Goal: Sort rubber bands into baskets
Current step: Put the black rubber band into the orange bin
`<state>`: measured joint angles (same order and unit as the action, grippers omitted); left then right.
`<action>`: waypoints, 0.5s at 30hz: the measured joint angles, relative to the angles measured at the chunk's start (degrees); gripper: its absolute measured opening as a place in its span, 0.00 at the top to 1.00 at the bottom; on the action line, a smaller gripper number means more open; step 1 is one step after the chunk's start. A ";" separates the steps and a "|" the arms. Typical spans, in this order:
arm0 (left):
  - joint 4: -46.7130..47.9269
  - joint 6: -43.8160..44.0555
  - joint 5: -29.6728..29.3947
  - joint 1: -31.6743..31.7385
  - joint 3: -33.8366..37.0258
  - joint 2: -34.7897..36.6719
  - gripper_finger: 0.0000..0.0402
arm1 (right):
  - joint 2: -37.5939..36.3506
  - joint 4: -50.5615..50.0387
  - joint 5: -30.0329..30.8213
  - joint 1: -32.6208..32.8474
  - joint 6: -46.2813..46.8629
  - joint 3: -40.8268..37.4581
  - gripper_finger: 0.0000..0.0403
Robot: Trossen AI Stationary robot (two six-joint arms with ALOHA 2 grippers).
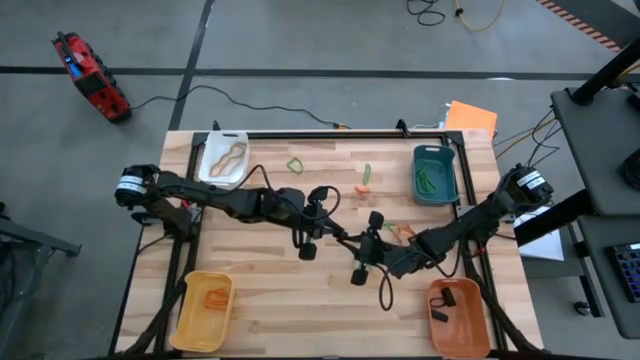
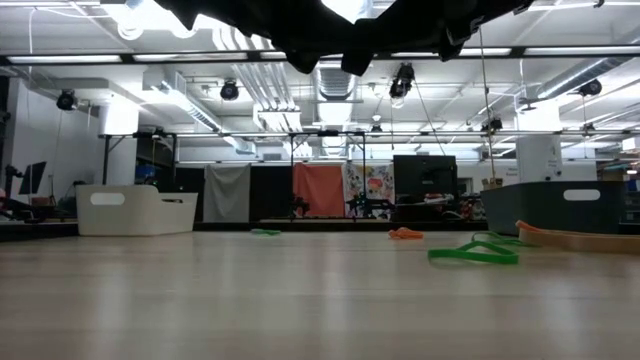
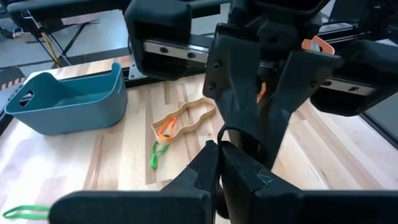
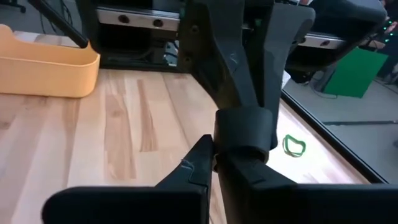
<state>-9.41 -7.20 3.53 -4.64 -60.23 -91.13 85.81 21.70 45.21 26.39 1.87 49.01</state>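
Both grippers meet above the middle of the table. My left gripper (image 1: 334,232) (image 3: 217,158) is shut on a thin black rubber band (image 3: 222,132). My right gripper (image 1: 353,241) (image 4: 214,155) faces it tip to tip and is shut too. Loose rubber bands lie flat on the wood: a tan one (image 3: 194,114), an orange one (image 3: 165,129) and a green one (image 3: 155,154) just beyond the grippers, and more green ones (image 1: 296,165) (image 1: 367,172) farther back. The baskets stand at the corners: white (image 1: 222,158), teal (image 1: 434,173), yellow (image 1: 203,310), orange (image 1: 458,316). My left gripper pinches the black band between its two fingertips (image 3: 211,163), reaching nearly level from the table's left. A short arc of the band (image 3: 225,130) stands free above the tips, clear of the table. My right gripper comes from the table's right with its fingertips (image 3: 249,140) closed where that arc ends. Its own fingers hide the place of contact.
The white basket holds a tan band, the teal one green bands, the yellow one an orange band, the orange one black pieces. An orange band (image 1: 361,190) lies mid-table. Black cables hang from both arms. A wide bare stretch of wood (image 4: 124,124) lies toward the yellow basket (image 4: 46,62).
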 joint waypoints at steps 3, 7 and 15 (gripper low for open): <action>0.34 0.69 0.00 -0.02 0.00 0.00 0.99 | -0.15 -0.58 -0.01 0.09 -0.89 0.00 0.98; 1.40 0.11 -0.02 -0.02 0.00 0.00 0.92 | -1.68 -3.54 -0.26 0.22 0.20 0.00 0.98; 3.48 -1.48 -0.04 0.37 0.00 0.07 0.75 | -6.64 -19.06 -10.52 0.35 8.63 2.03 0.98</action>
<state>-5.93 -8.68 3.49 -4.28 -60.23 -91.07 79.18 2.64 34.69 26.74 10.50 51.04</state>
